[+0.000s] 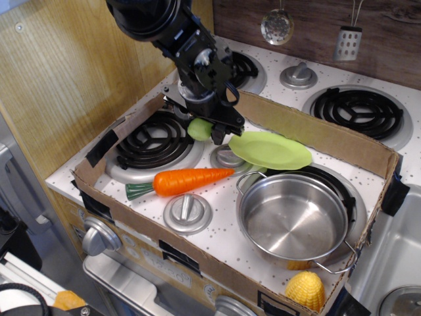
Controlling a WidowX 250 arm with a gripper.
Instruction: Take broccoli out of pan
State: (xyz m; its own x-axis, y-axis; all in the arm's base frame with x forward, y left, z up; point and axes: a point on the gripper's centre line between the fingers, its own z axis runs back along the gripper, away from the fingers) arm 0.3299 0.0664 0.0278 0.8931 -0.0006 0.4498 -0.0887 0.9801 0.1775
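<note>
The gripper point(202, 129) is squeezing the broccoli point(199, 128) tight, hanging up at ten o'clock from the empty pan point(293, 217).

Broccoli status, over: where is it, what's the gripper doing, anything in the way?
Gripper shut on broccoli, held over the left coil burner. Pan empty. Green plate and carrot close by.

A single fixed view looks down at a steep oblique angle from in front of and above the table point(217, 234), at medium range. It faces the dark back wall. The tool point(205, 129) sits upper centre; the pan point(294, 217) lies below and right of it, the wooden side panel point(79, 72) to its left.
</note>
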